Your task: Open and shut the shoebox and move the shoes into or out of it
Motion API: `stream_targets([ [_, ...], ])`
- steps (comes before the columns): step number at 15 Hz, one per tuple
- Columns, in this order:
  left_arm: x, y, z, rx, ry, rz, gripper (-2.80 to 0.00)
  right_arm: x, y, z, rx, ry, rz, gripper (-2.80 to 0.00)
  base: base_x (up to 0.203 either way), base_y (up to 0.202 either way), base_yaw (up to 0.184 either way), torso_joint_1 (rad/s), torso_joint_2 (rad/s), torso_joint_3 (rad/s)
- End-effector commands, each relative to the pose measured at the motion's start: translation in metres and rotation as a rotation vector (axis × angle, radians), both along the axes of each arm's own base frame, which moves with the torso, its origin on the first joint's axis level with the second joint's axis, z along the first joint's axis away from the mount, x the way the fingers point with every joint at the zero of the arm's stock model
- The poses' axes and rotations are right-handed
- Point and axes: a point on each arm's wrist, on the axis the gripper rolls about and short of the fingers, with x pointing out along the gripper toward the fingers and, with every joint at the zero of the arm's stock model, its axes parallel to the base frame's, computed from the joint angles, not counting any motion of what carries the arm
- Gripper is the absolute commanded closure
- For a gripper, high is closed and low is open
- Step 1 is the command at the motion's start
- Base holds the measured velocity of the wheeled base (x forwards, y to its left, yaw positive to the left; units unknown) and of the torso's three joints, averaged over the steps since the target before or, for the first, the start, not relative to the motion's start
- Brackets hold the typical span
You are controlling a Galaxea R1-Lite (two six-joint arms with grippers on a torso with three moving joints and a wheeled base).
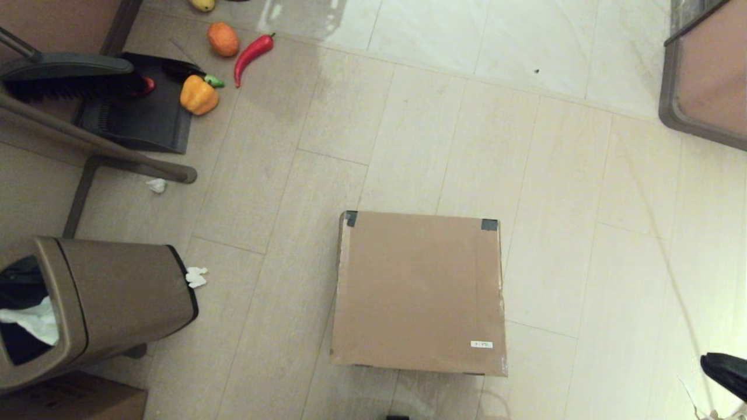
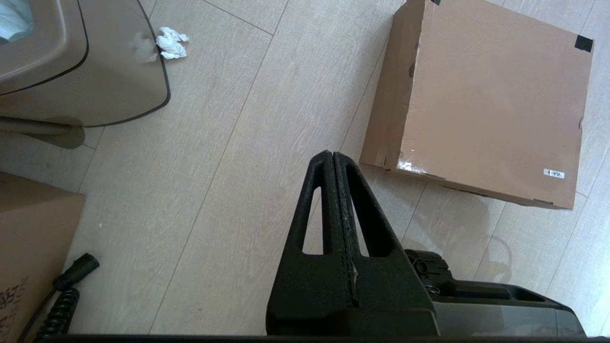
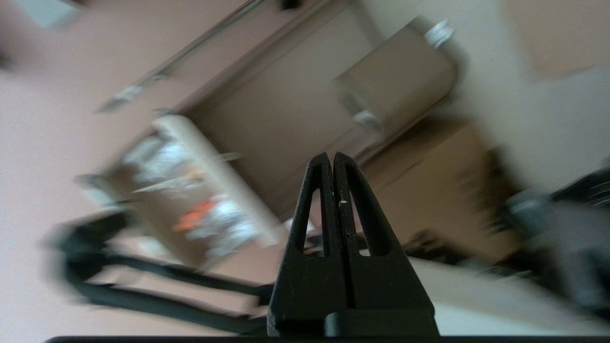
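Observation:
The shoebox (image 1: 417, 291) is a plain brown cardboard box on the tiled floor in the middle of the head view. Its flap lid lies flat and closed, with dark tape at the two far corners and a small white label (image 1: 481, 345) near the front right. The left wrist view shows the shoebox (image 2: 491, 100) ahead of my left gripper (image 2: 332, 155), which is shut and empty, hovering over bare floor short of the box's near corner. My right gripper (image 3: 332, 156) is shut with nothing in it, and its dark tip (image 1: 723, 373) shows at the lower right edge of the head view. The shoes are out of view.
A brown bin (image 1: 87, 309) stands upright at the left, crumpled white tissue (image 1: 196, 277) beside it. A dustpan (image 1: 140, 111) and brush, a yellow pepper (image 1: 198, 95), an orange (image 1: 223, 39) and a red chilli (image 1: 252, 53) lie far left. A printed cardboard box (image 1: 76, 399) sits at the bottom left corner.

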Motion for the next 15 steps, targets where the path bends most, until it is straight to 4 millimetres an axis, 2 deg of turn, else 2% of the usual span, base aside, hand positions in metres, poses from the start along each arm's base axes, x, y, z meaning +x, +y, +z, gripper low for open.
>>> stream_targets([
  [1, 0.001, 0.0, -0.004, -0.001, 0.02, 0.001, 0.0, -0.005, 0.002, -0.014, -0.098, -0.046, -0.126, 0.0, 0.0, 0.0, 0.0, 0.0, 0.0, 0.0],
  [3, 0.001, 0.0, -0.004, -0.001, 0.02, 0.001, 0.0, 0.0, 0.0, -0.034, -0.345, -0.01, -0.431, 0.0, 0.0, 0.0, 0.0, 0.0, 0.0, 0.0],
  [4, 0.001, 0.0, -0.004, -0.001, 0.02, 0.001, 0.0, -0.002, -0.001, -0.041, -0.534, -0.02, -0.554, 0.0, 0.0, 0.0, 0.0, 0.0, 0.0, 0.0],
  [6, 0.001, 0.0, -0.004, -0.001, 0.02, 0.001, 0.0, -0.016, 0.0, -0.047, -0.8, -0.152, -0.582, 0.0, 0.0, 0.0, 0.0, 0.0, 0.0, 0.0],
  [9, 0.001, 0.0, -0.004, -0.001, 0.02, 0.001, 0.0, -0.042, 0.0, -0.069, -1.017, -0.3, -0.537, 0.0, 0.0, 0.0, 0.0, 0.0, 0.0, 0.0],
  [11, 0.001, 0.0, -0.004, -0.001, 0.02, 0.001, 0.0, -0.057, -0.004, -0.082, -1.161, -0.32, -0.608, 0.0, 0.0, 0.0, 0.0, 0.0, 0.0, 0.0],
  [15, 0.001, 0.0, -0.004, -0.001, 0.02, 0.001, 0.0, -0.083, -0.006, -0.096, -1.198, -0.431, -0.794, 0.0, 0.0, 0.0, 0.0, 0.0, 0.0, 0.0],
])
